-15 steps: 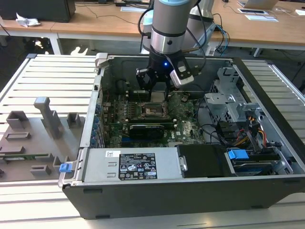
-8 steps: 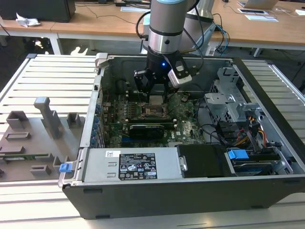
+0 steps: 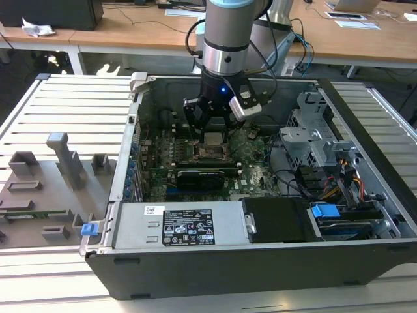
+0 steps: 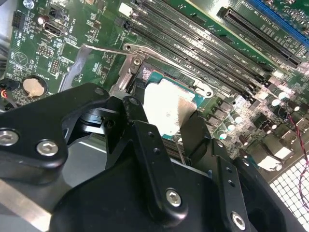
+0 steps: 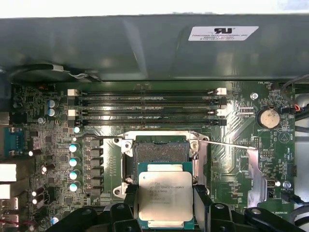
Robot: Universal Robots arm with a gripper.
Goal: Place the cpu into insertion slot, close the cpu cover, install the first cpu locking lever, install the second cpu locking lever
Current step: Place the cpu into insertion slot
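One step was in hand: placing the cpu into the insertion slot.
The gripper clamped the cpu, level and metal top up, just beside the open slot. Its slightly longer axis pointed toward the memory slots. Seating probably called for centring, then a straight descent.

Held flat and level at one edge of the open, black-framed insertion slot: square, silver-topped, green-rimmed cpu
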